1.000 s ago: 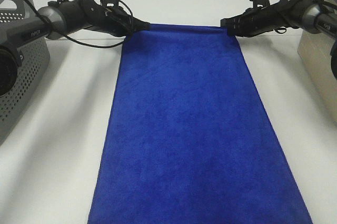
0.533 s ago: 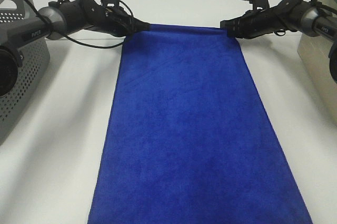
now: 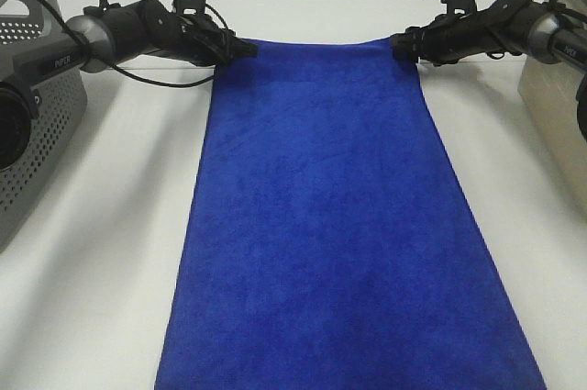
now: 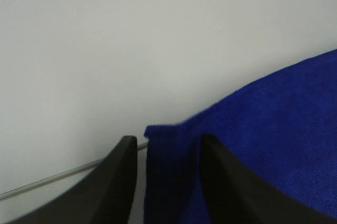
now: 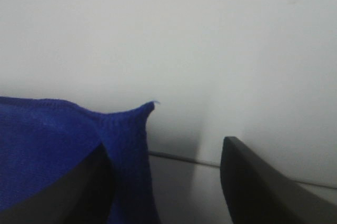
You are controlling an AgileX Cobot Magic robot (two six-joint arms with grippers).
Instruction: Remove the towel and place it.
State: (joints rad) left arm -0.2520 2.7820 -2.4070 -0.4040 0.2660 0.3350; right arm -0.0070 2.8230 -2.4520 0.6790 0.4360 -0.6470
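The towel is laid flat and lengthwise on the white table, its far edge stretched between the two grippers and its near end running out of the exterior high view. No folds or bunching are seen across its surface, which suggests that it was spread under tension from both far corners so that it would lie smooth.

The far left corner is seen in the left wrist view as a small raised tab of towel standing between the two dark fingers. The fingers are parted, with a gap visible on at least one side of the fabric, so the corner is judged to be released rather than pinched. The left gripper sits low at the towel's corner, just above the table.

The far right corner is shown in the right wrist view lying against one finger, while the other finger stands well apart from it. The right gripper is therefore spread wide and nothing is clamped by it.

Both arms are held low and reach inward from the sides; this posture is consistent with setting an edge down without lifting or wrinkling it.

A grey perforated basket stands to the left of the towel, well apart from it, and a beige container is partly seen at the right. The placing step is judged to be essentially complete, with only withdrawal of the grippers remaining.
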